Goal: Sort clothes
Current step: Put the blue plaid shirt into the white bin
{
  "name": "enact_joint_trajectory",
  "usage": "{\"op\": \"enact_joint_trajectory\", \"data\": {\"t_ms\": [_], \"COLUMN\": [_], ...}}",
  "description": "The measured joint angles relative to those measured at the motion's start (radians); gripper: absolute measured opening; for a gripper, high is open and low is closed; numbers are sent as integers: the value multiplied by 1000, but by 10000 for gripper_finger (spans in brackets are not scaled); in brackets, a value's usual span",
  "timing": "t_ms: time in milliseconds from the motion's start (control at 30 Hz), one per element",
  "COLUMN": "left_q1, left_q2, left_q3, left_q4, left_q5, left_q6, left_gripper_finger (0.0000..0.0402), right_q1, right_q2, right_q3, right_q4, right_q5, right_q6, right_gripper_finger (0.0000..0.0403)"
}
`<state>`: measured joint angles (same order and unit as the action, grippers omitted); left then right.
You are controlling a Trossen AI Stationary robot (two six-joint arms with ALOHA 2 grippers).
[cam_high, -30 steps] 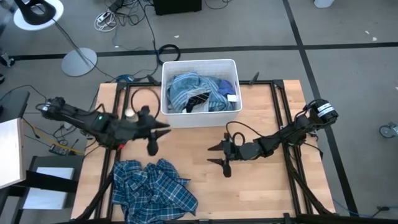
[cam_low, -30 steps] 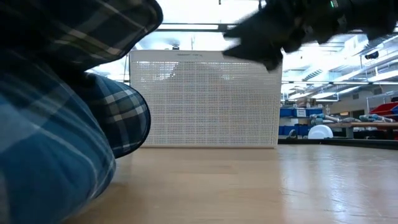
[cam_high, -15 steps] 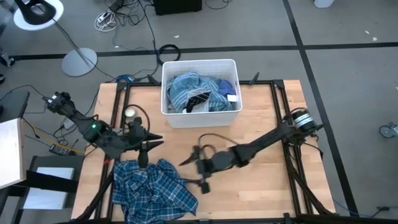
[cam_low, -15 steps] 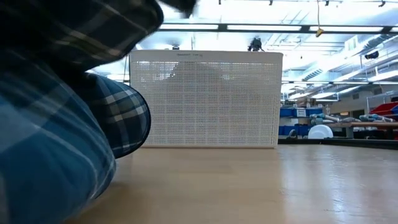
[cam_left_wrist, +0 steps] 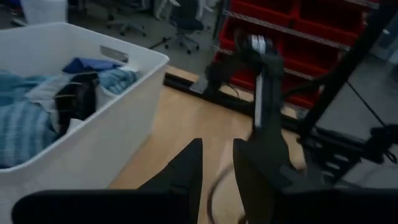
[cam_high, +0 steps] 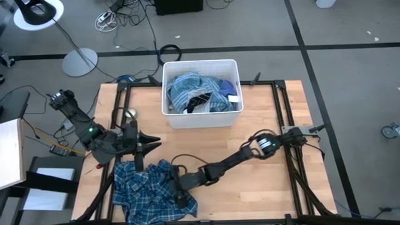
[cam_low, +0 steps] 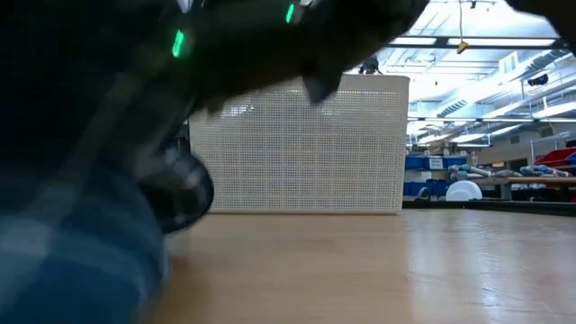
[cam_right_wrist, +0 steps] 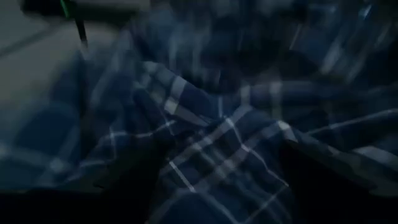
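Right pincer [cam_high: 179, 190] on plaid shirt [cam_high: 145, 189] | bin [cam_high: 201, 119] behind

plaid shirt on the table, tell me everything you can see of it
The plaid shirt is soft blue-and-white checked fabric, crumpled in a loose heap on the wooden table's front left corner, outside the white bin. The right gripper reaches into its right side; the left gripper hovers over its far edge.

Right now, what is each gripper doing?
Left gripper: open, empty, above the table.
Right gripper: on the blue-white plaid cotton shirt; fingers cannot be told.
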<state>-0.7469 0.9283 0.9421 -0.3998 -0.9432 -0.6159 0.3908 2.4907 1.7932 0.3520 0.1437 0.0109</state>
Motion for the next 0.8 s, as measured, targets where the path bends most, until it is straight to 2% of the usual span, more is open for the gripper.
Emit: {"op": "enact_joint_trajectory", "data": {"t_ms": [133,233,300,400,433,667,800], "left_q1": [-1,-1,-1,4,10,67,103], "left_q2": [0,0,0,-4,-8,-28,-32], "left_q3": [0,0,0,0,0,0,-9], "left_q4": [-5,-10,-19,-29,-41,-88,-81], "left_q5": [-14,-14,-13,8,21,108,125], "left_q6": [-13,-10,6,35,38,87,118], "left_gripper_finger": [93,93,93,90,90,89,89], "right_q1": [0,-2,-4,-5,-6,-27,-37], "right_q2": [104,130,125,74,50,-180,-326], "right_q3": [100,134,134,129,125,119,123], "right_q4": [-98,-163,-196,-270,-313,-646,-806], "right_q5": [-11,-31,-32,-9,-6,168,194], "right_q6": [67,81,69,7,-28,-145,-149], "right_gripper_finger": [316,269,200,62,38,35,35]}}
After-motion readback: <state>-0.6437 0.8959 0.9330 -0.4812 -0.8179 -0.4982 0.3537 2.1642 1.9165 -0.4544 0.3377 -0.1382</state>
